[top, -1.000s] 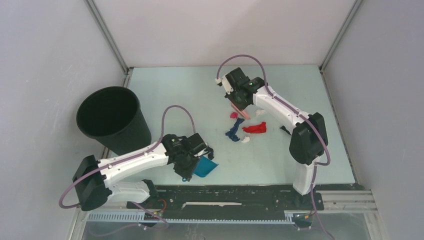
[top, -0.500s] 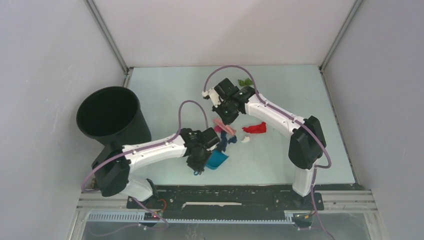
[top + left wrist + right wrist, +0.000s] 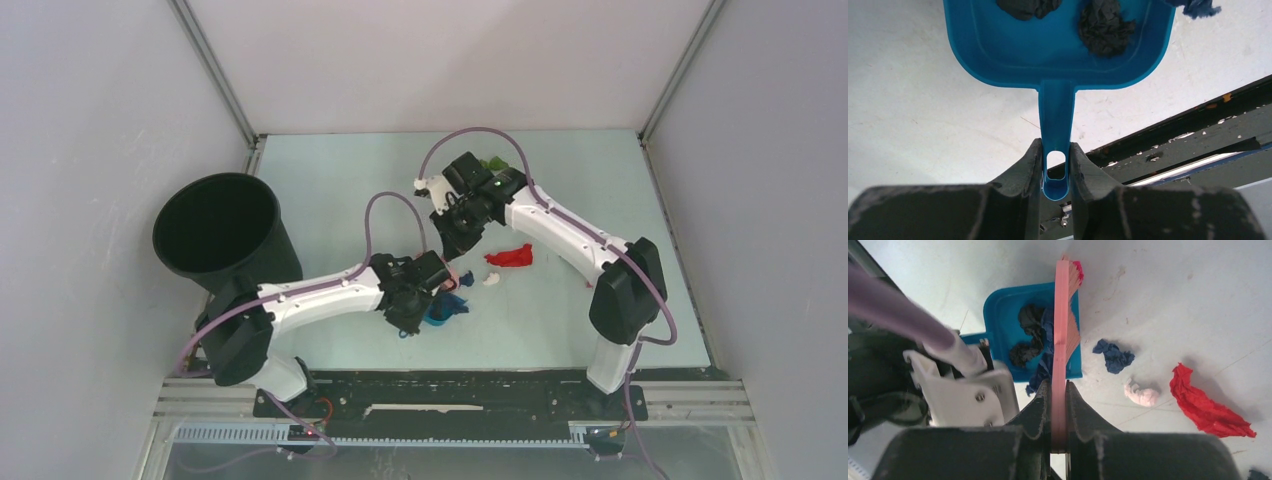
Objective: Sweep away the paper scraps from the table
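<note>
L gripper (image 3: pixel 1055 152) pinches the blue dustpan (image 3: pixel 1058 50) by its handle end. R gripper (image 3: pixel 1058 390) is clamped on the pink brush (image 3: pixel 1064 315), bristles at the pan's mouth. Paper scraps: black bits (image 3: pixel 1105 27) inside the pan. Dk-blue bit (image 3: pixel 1114 355), whitish bit (image 3: pixel 1143 395) and red bit (image 3: pixel 1205 407) lie on the table (image 3: pixel 1173 300) just past its lip. Green bit (image 3: pixel 492 163) is well away.

Lab test cell: grey walls (image 3: pixel 440 60) enclose the table (image 3: pixel 340 190).

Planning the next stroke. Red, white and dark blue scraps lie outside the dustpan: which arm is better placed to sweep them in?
Right: the right gripper grips the pink brush near the red scrap and white scrap; the left gripper holds the dustpan handle.
</note>
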Robot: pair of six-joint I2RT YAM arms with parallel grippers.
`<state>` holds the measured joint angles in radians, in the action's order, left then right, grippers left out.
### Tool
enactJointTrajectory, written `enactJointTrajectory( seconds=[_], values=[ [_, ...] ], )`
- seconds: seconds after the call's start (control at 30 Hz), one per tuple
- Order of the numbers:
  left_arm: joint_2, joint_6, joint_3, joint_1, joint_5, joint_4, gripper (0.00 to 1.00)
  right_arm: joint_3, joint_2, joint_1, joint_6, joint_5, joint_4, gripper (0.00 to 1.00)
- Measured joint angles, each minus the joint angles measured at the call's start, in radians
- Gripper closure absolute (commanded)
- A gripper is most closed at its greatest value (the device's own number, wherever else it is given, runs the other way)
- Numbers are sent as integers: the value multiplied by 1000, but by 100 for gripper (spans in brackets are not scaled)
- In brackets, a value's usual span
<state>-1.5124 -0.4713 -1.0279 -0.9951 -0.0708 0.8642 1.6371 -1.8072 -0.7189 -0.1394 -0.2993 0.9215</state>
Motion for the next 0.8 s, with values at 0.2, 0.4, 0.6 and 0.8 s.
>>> enactJointTrajectory(
  seconds=[0.2,0.4,0.6,0.8],
  values=[
    [80,0,96,-12,-47,-62,100,0,43,35,9,-40,73,100],
    [195,0,169,-29,-85,-142,100,0,148,65,16,-47,109,100],
    [217,-5,217,-45,-84,-229,100,16,169,186,15,-57,84,100],
    [232,-26,242,-63,-70,-291,100,23,158,306,37,-102,63,100]
  ],
)
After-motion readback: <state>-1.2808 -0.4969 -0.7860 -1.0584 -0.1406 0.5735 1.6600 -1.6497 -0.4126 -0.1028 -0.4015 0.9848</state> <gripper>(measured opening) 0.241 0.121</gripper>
